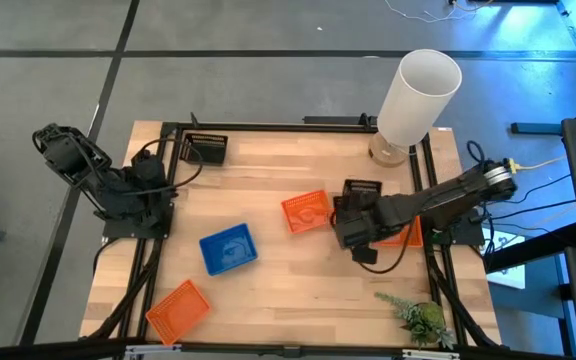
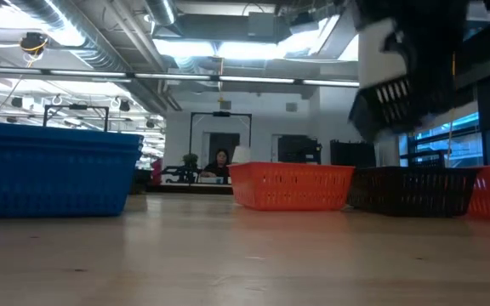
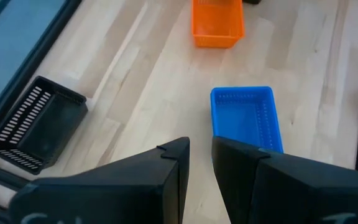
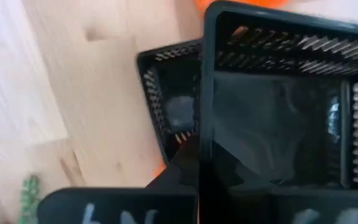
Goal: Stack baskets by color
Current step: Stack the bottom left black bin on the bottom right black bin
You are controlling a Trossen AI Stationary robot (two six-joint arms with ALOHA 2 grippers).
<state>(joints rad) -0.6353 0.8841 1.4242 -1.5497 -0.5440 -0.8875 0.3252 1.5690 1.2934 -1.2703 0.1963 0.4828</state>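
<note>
My right gripper point(image 1: 353, 232) is shut on a black basket point(image 4: 278, 124), held up over the table's right half. In the low view this basket point(image 2: 390, 98) hangs tilted above a second black basket point(image 2: 411, 189) that rests on its base on the table. A third black basket point(image 1: 206, 148) sits at the far left. An orange basket point(image 1: 305, 211) and a blue basket point(image 1: 228, 248) lie mid-table. Another orange basket point(image 1: 178, 308) is near left, and one point(image 1: 403, 235) is under the right arm. My left gripper point(image 3: 199, 149) waits drawn back at the left, slightly open, holding nothing. My right gripper holds the black basket by the rim of one side wall point(image 4: 202, 146), which runs down between the fingers. One finger point(image 4: 179, 171) shows outside that wall; the other shows inside the basket. The fingers come from above, pointing down. The basket is lifted clear and tilted.
A tall white cylinder point(image 1: 418, 95) stands at the far right corner. A small green plant point(image 1: 423, 318) lies at the near right. Black frame rails point(image 1: 268, 128) run along the table's edges. Bare wood lies between the blue basket and the near edge.
</note>
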